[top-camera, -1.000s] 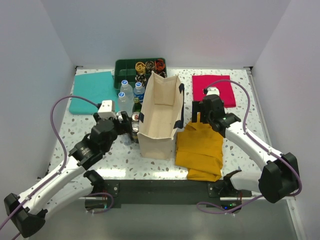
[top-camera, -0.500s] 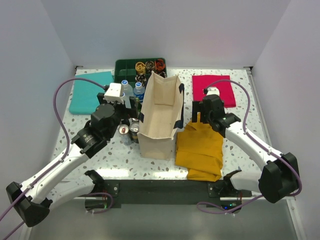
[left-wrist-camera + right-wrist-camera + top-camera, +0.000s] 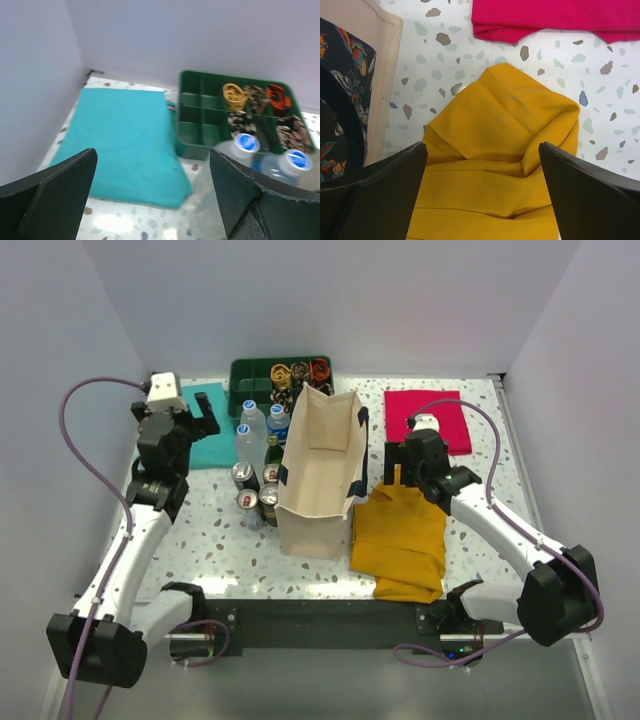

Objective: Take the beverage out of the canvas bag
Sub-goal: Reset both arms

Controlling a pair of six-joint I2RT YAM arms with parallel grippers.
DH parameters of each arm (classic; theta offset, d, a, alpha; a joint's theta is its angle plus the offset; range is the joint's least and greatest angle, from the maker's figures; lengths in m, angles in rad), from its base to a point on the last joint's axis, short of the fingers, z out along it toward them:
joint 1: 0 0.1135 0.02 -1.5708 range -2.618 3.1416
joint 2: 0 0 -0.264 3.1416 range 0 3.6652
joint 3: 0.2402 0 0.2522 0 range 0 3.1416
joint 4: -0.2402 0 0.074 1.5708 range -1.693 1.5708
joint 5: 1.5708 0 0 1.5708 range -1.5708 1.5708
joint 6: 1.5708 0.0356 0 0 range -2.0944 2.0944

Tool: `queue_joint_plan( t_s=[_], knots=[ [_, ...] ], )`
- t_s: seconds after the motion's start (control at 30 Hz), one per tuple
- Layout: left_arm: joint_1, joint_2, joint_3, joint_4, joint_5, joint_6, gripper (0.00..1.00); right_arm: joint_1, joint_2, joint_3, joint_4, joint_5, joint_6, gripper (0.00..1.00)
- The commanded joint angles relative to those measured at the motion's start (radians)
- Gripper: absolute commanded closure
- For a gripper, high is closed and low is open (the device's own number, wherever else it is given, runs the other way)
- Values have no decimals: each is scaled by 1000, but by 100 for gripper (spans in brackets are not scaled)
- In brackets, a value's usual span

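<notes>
Left gripper (image 3: 207,412) is spread wide with nothing in it, hanging over the teal cloth (image 3: 125,135); right gripper (image 3: 482,150) same deal, gaping above the mustard cloth (image 3: 500,165); canvas bag (image 3: 320,480) stands upright mid-table, mouth open, and we can't spot any drink inside; cans (image 3: 246,474) and bottles (image 3: 250,435) stand just left of it; we'd guess a can is stiff but slick, so pinch it mid-body; the bag looks floppy and could tip.
</notes>
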Motion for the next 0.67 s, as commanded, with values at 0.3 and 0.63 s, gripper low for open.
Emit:
queue_joint_plan(
  t_s=[0.3,0.63],
  knots=[
    [250,-59,-318,275,108,-33,0,-2,-50,-7,65,70,2,2],
    [252,-116,-488,352,99,-56,0,-2,-119,-33,67,116,9,2]
  ],
)
